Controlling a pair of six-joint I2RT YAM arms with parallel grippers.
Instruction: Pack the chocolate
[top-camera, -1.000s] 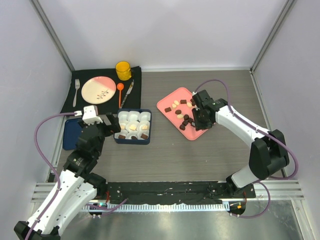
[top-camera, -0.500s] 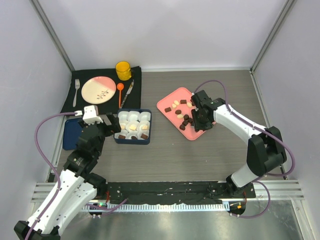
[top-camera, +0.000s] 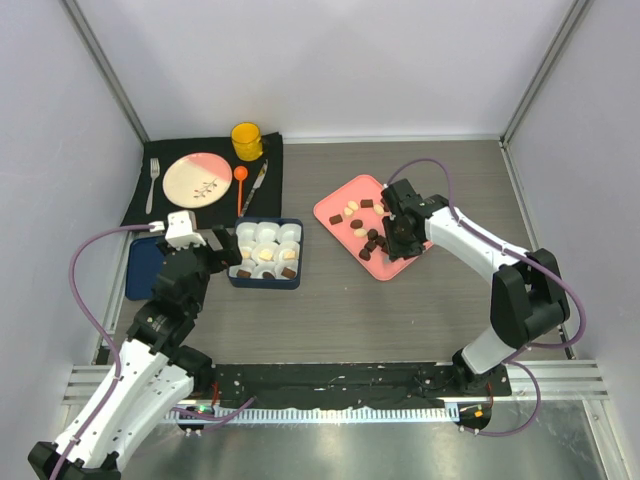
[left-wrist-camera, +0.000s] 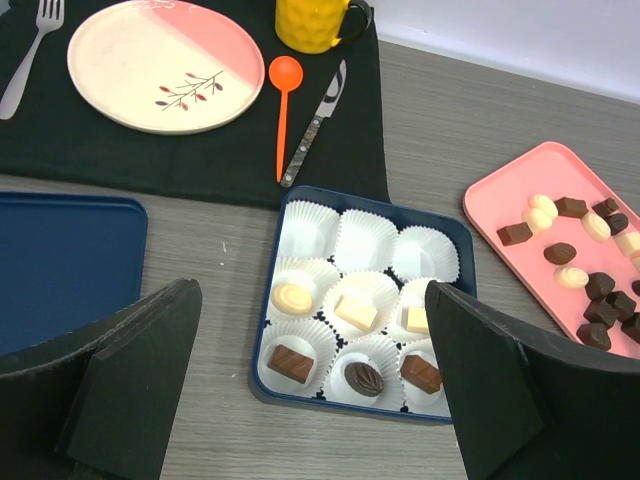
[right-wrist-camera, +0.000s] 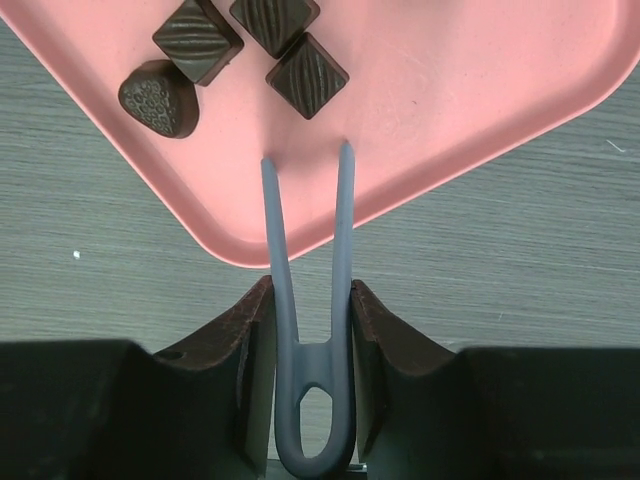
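Observation:
Loose dark and cream chocolate lies on a pink tray. My right gripper hovers at the tray's near right edge, shut on grey tongs. The tong tips are parted over bare tray, just short of three dark chocolate pieces, with nothing between them. A blue box of white paper cups holds several pieces of chocolate in its near two rows. The far row of cups is empty. My left gripper hangs wide open just left of the box.
A blue lid lies left of the box. Behind, a black mat carries a plate, fork, yellow mug, orange spoon and knife. Walls close in the table on three sides.
My right gripper has barely moved over the pink tray with the tongs. The left arm has not moved.

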